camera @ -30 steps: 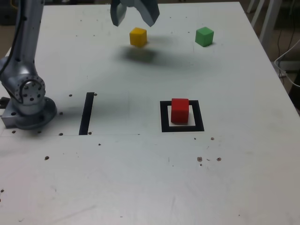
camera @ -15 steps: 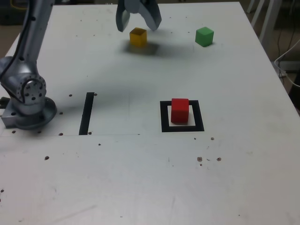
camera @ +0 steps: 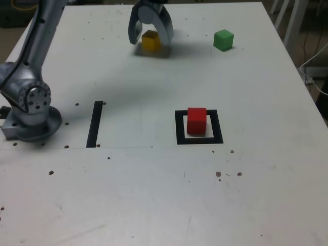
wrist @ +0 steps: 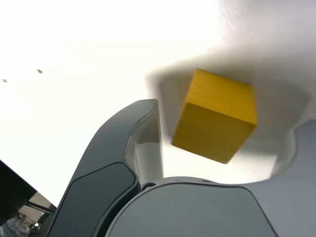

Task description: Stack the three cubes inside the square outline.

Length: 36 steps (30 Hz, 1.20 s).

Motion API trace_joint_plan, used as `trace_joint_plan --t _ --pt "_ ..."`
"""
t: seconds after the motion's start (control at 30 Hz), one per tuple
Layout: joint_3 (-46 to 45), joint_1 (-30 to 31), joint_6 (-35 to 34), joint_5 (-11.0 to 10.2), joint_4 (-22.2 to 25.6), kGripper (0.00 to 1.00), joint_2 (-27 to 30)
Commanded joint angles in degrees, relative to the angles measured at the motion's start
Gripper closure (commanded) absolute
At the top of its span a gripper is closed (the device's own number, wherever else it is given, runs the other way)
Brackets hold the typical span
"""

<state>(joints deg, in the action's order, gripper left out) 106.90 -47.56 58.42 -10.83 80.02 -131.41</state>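
Note:
The yellow cube point(camera: 150, 40) point(wrist: 215, 116) rests on the table at the far side, between the fingers of my gripper point(camera: 150, 37). The jaws stand open on either side of it, with a gap still showing in the wrist view between one finger point(wrist: 143, 143) and the cube. The red cube point(camera: 197, 121) sits inside the square outline point(camera: 199, 139) near the middle of the table. The green cube point(camera: 223, 40) stands alone at the far right in the exterior view.
The arm's base point(camera: 29, 110) is at the exterior view's left. A straight black tape stripe point(camera: 95, 124) lies beside it. The white table point(camera: 154, 195) has small dark specks and holes.
My gripper has come down from above the yellow cube to straddle it, and its jaws have begun to narrow. The cubes have not moved.

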Motion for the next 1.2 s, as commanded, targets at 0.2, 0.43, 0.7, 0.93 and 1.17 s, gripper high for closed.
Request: trace_joint_plan --t 0.2,0.43,0.7,0.93,1.17 --pt "-0.9 -0.1 -1.4 1.8 0.3 0.53 -1.2" --pt "-1.1 0.2 -1.1 3.2 -0.1 0.71 -1.4" --pt "-1.1 0.6 -1.3 3.6 -0.5 0.72 -1.3" --pt "-1.1 1.1 -2.4 3.6 -0.4 0.72 -0.8" --pt "-2.1 3.6 -5.2 3.5 -0.7 0.72 1.6"
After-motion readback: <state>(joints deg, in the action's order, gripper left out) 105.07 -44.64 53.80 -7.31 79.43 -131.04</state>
